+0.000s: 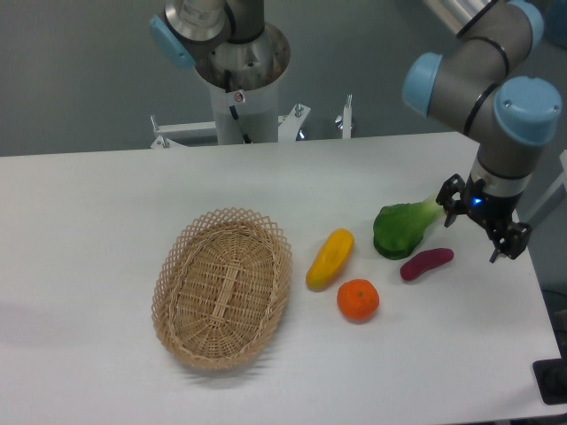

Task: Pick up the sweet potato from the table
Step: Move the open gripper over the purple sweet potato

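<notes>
Here, in the single fixed view, the step in hand looks like the approach: the hand [479, 226] hangs with its two fingers spread and nothing between them, and the sweet potato [426, 263] lies on the counter [106, 230] just below and to the camera-left of it, untouched. To my reading the next move calls for the hand to shift over the tuber, keep roughly its present turn so the fingers straddle its narrow width, then descend and close.

The sweet potato is a small, smooth, slightly curved magenta finger; it would probably roll if nudged off-centre. Just beside it, toward the hand's upper left, sits a glossy green leafy vegetable [403, 227] whose pale stalk reaches close to the fingers, a likely obstruction. Farther left lie a dimpled orange [358, 299], a long yellow-orange vegetable [330, 258] and an oval wicker basket [223, 287], open-woven. The counter is matte white.
</notes>
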Robot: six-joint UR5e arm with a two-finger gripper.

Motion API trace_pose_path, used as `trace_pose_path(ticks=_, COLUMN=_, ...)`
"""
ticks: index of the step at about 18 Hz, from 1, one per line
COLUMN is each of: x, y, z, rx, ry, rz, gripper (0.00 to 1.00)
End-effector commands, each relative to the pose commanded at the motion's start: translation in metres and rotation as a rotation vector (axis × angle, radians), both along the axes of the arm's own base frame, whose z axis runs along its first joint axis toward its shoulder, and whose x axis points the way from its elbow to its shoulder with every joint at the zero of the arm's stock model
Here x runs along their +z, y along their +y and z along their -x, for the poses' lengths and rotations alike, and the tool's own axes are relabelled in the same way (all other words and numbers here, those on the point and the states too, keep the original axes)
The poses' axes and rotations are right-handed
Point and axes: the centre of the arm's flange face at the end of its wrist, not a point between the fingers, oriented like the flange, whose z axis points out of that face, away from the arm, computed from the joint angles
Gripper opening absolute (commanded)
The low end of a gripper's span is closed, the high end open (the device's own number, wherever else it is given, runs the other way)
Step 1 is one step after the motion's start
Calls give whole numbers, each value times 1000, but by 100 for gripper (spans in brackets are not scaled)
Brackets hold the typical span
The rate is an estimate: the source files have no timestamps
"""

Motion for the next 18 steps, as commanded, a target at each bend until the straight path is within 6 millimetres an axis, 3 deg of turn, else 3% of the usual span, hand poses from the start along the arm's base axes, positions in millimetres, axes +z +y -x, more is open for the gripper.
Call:
trace_pose_path(ticks=5, x=-45, y=-2, z=-10, rx=-22, ry=31, rz=-2, gripper=100)
trace_pose_path(ticks=11, x=-62, y=-5, z=-10, rx=-22, ry=29, rz=26, gripper=100)
trace_pose_path(ticks=18, x=-86, y=-3, z=-24, rx=-29, ry=56, rz=30, gripper=100)
